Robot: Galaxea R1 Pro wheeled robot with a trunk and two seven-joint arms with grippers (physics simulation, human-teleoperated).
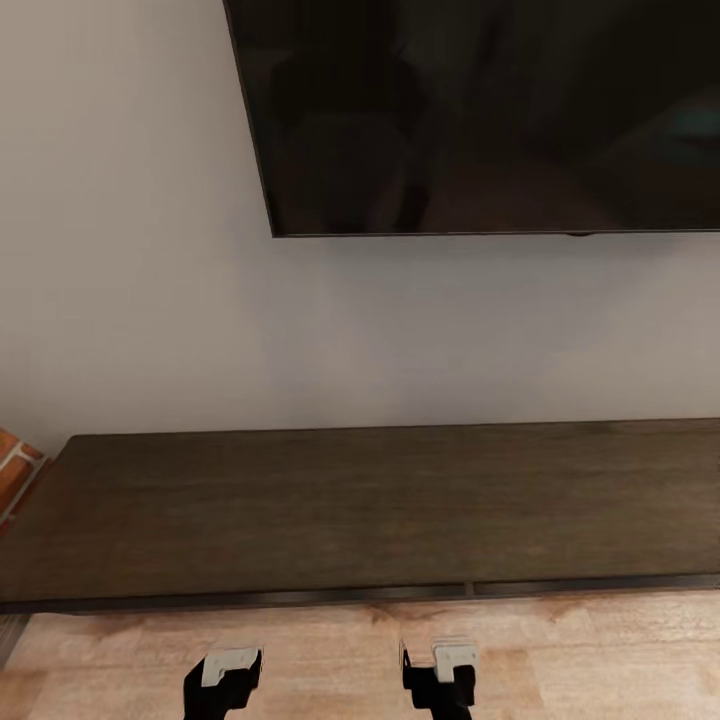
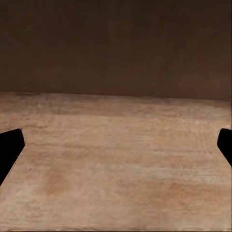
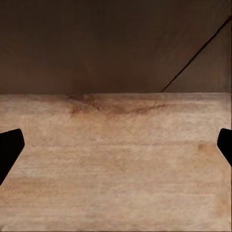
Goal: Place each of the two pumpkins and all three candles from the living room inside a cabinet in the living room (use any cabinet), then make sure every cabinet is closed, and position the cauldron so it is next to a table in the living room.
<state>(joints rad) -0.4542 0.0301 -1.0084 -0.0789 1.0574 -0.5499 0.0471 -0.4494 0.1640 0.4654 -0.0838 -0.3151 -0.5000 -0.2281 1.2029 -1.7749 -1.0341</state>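
Observation:
The long, low, dark-brown cabinet [image 1: 380, 500] runs along the wall right in front of me, its flat top bare. Its drawer fronts look shut, with a thin seam [image 1: 468, 588] between two of them. Both wrist views face the dark cabinet front [image 2: 116, 43] [image 3: 96, 43] over pale floor. My left gripper [image 1: 225, 680] and right gripper [image 1: 440, 675] hang low over the floor just short of the cabinet. Each is open, its black fingertips [image 2: 9, 150] [image 3: 9, 150] wide apart with nothing between them.
A large dark TV screen [image 1: 480, 110] hangs on the grey wall above the cabinet. A strip of red brick [image 1: 15, 465] shows past the cabinet's left end. Light wooden floor [image 1: 360, 650] lies between me and the cabinet.

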